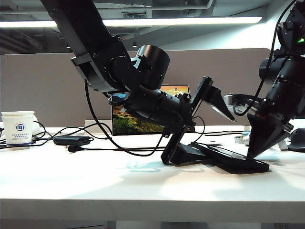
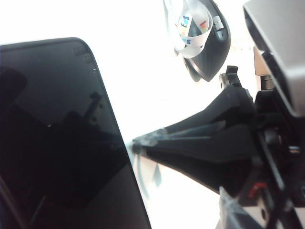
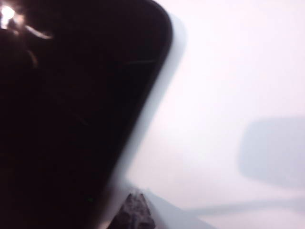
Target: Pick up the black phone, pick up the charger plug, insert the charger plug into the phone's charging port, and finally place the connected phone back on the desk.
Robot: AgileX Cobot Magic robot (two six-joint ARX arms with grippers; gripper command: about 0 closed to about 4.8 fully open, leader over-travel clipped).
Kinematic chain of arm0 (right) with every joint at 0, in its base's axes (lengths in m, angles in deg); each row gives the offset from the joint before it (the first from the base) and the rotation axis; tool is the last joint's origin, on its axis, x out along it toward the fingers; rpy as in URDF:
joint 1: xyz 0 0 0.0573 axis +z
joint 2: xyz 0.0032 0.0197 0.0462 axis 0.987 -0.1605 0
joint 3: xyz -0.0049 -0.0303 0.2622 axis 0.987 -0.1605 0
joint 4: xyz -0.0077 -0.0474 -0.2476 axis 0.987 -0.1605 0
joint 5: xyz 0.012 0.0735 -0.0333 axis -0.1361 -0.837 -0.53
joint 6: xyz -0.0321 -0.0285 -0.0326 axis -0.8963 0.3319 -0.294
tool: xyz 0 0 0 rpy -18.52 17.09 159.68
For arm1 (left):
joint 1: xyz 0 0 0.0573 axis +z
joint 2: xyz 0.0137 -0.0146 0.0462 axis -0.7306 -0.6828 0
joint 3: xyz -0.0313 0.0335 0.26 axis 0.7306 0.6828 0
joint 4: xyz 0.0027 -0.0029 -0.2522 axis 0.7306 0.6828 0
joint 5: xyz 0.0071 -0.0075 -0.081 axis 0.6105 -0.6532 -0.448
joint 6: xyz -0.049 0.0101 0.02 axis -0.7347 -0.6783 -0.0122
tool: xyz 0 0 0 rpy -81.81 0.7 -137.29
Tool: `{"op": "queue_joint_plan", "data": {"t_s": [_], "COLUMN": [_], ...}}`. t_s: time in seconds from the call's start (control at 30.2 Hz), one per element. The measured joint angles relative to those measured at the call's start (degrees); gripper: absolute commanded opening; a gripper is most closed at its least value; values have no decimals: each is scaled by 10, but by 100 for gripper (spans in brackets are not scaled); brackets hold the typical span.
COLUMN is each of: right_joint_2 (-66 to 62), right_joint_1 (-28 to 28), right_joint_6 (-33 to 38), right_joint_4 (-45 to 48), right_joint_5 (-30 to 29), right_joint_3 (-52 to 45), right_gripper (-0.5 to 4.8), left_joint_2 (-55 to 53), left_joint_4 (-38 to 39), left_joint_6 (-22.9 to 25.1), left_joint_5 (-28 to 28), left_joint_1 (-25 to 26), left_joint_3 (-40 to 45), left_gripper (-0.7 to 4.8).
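White desk [image 1: 95, 186] before grey partition [image 1: 38, 81]; laptop [image 1: 131, 121] at rear.

Step in hand, as judged: pick-up of black phone [image 1: 236, 161], first step, not yet done.

- Black phone: on desk, right of centre; flat or slightly tilted, cannot tell.
- Left gripper [image 1: 217, 136]: reached across toward the middle, jaws spread wide, one finger raised, the other low at the desk near the phone's near end. Nothing held.
- Right gripper [image 1: 251, 153]: fingers pressed together, tip down at the phone's far end; touching the phone or the desk just beside it, cannot tell. Nothing pinched.
- Charger plug [image 1: 73, 149]: probably the small black cable tip far left, near power brick [image 1: 71, 140], well apart from both grippers.

Next move, as judged: bring spread left jaws around the phone's edges, close, lift level. Keep charging port end clear for the plug.
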Motion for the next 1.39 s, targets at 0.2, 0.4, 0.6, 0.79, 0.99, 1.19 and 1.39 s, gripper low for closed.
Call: {"op": "queue_joint_plan", "data": {"t_s": [0.2, 0.4, 0.6, 0.79, 0.99, 1.19, 1.39], "right_joint_2": [0, 0, 0, -13, -21, -22, -23], "right_joint_1": [3, 4, 4, 4, 3, 3, 3], "right_joint_6": [-2, -2, 2, 3, 2, -18, -51], "right_joint_4": [-1, 1, 15, 16, 14, 3, -8], "right_joint_5": [-30, -27, 22, -27, -53, -68, -82], "right_joint_3": [0, 0, 0, 3, 5, 4, 3], "right_gripper": [-1, -1, -1, -1, -1, -1, -1], "left_joint_2": [0, 0, 0, 0, 0, 0, 0], "left_joint_4": [2, 3, 3, 4, 4, 4, 4], "left_joint_6": [0, 0, 1, 0, 0, 1, 2], "left_joint_5": [2, 4, -1, -3, -3, -9, -18], "left_joint_1": [-1, -2, -4, -4, -4, -4, -4], "left_joint_3": [-1, -1, -1, -1, -1, -1, -1], "left_gripper": [447, 431, 430, 431, 431, 430, 430]}}
